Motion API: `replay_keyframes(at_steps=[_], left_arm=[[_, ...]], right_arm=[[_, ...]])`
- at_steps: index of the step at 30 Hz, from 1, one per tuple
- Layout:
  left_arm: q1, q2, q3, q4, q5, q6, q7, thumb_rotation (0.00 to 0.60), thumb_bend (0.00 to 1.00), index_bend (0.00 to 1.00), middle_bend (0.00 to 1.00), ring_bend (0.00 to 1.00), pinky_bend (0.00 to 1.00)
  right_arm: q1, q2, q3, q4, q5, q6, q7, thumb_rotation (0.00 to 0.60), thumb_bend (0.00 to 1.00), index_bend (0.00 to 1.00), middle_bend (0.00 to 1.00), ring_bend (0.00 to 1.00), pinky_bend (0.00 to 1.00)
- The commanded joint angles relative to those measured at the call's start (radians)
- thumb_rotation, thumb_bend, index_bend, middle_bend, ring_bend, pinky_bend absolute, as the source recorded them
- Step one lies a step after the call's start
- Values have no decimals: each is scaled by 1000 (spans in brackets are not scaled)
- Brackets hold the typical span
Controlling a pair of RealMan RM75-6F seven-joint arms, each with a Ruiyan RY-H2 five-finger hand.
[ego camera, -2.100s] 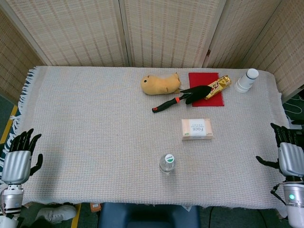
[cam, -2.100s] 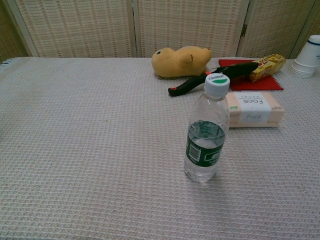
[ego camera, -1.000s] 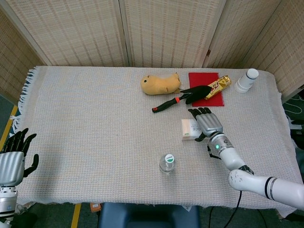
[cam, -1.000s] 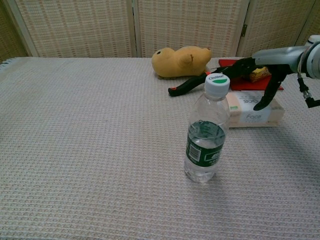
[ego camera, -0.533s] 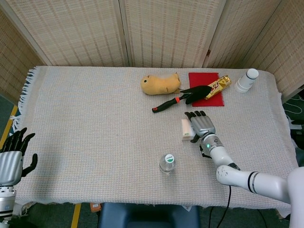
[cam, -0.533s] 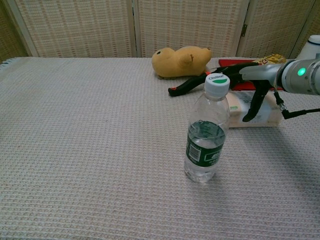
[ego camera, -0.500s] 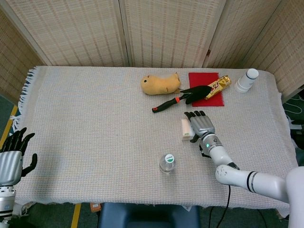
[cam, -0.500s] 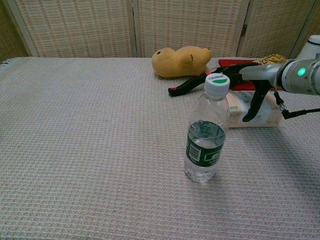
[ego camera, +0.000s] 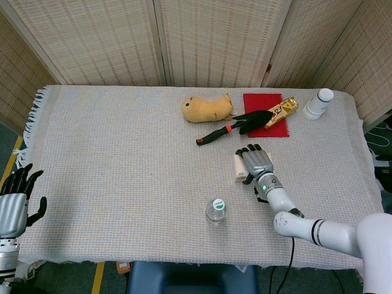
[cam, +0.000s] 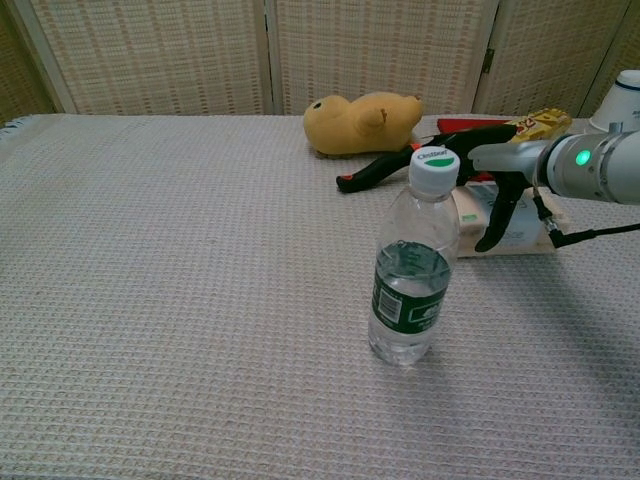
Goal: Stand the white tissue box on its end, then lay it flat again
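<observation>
The white tissue box (ego camera: 239,167) lies flat on the woven cloth right of centre, mostly hidden under my right hand (ego camera: 258,164). In the chest view the right hand (cam: 497,172) spreads over the top of the box (cam: 523,229), and its thumb comes down the near side, gripping it. Only the box's left end and part of its front face show. My left hand (ego camera: 13,207) hangs beyond the table's near left corner with its fingers apart, holding nothing.
A water bottle (ego camera: 215,210) stands near the front edge, left of the box. Behind the box lie a black trowel (ego camera: 236,124), a yellow plush toy (ego camera: 207,109), a red cloth (ego camera: 264,113) and a gold snack bar (ego camera: 281,112). Stacked paper cups (ego camera: 318,103) stand at the far right.
My right hand came in from the right edge onto the box and slid left along its top, thumb dropping down the near side. The left hand rose slightly.
</observation>
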Motion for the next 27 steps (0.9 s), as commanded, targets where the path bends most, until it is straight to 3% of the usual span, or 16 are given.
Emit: replay_keyframes(at_steps=[1,10,16,20,23,25,27], left_arm=[[0,0,-1,0,-2,-1,0,600,481,165,0,0,92],[0,-1,0,2,0,-1,0,600,482,165,0,0,93],[0,-1,1,2,0,0,-1,600,482,164,0,0,92],[2,1,1,0,1,2,-1,600,483,165,0,0,93],[2,2,2,-2,2,3,-2,600,483,165,0,0,93],[2,2,3,-2,6,3,0,600,483,165,0,0,93],[2,2,4,-3,7,3,1,600,484,165,0,0,92]], right_arm=[[0,-2,-5,4,-1,2,1,600,0,326,278,172,0],[-7,-16,-4,15,-45,36,20,600,11,469,404,265,0],[-25,-18,11,13,-95,64,58,600,32,481,417,291,0],[-164,-25,117,-24,-385,166,468,600,34,480,420,318,0],[-281,-56,182,4,-610,236,973,600,35,480,427,339,0],[-336,-69,186,61,-742,254,1332,600,37,480,431,345,0],[-357,-83,162,151,-848,276,1570,600,41,481,435,348,0]])
